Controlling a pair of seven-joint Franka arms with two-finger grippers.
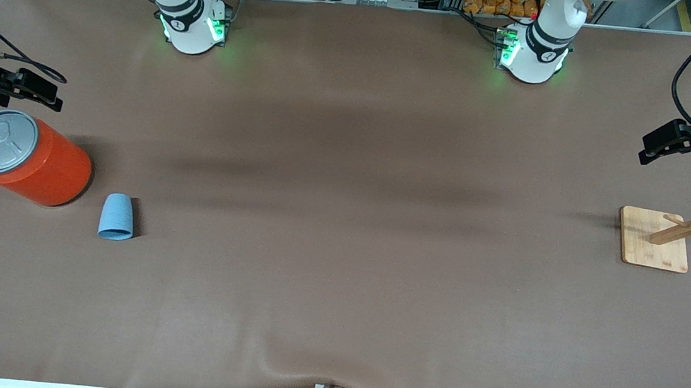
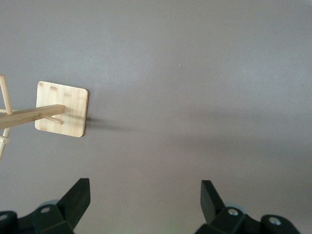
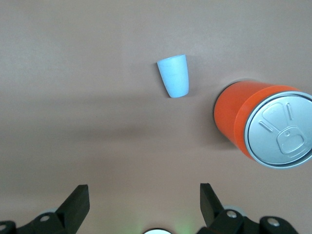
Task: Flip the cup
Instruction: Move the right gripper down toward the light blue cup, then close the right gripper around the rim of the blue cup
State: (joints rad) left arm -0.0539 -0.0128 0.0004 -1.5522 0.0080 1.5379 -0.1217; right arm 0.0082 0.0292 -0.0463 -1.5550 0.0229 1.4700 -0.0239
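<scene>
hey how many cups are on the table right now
1. The light-blue cup lies on its side beside the orange can, nearer the front camera than the can, toward the right arm's end of the table. None appears hidden.

No words, brand names or numbers can be read anywhere. The only sign is the embossed pull-tab outline on the grey lid (image 3: 280, 130) of the orange can (image 1: 38, 161) (a raised shape, not lettering).
</scene>
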